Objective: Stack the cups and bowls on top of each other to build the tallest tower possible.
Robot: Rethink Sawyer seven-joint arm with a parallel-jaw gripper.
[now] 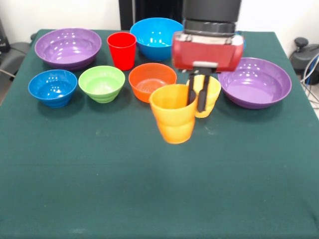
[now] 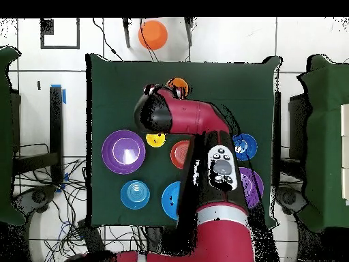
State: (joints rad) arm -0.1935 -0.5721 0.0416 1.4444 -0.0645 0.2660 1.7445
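So, dark green cloth on the table (image 1: 99,189), white tiled floor around it | orange cup (image 1: 173,113) upright, mouth up, lifted off the cloth near the table's middle | gripper (image 1: 196,97) clamped on its rim, one finger inside | yellow cup (image 1: 212,94) just behind.

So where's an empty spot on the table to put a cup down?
The green cloth in front of the orange cup is bare across the whole near half. The far half is crowded: bowls sit close from the dark blue bowl to the purple bowl.
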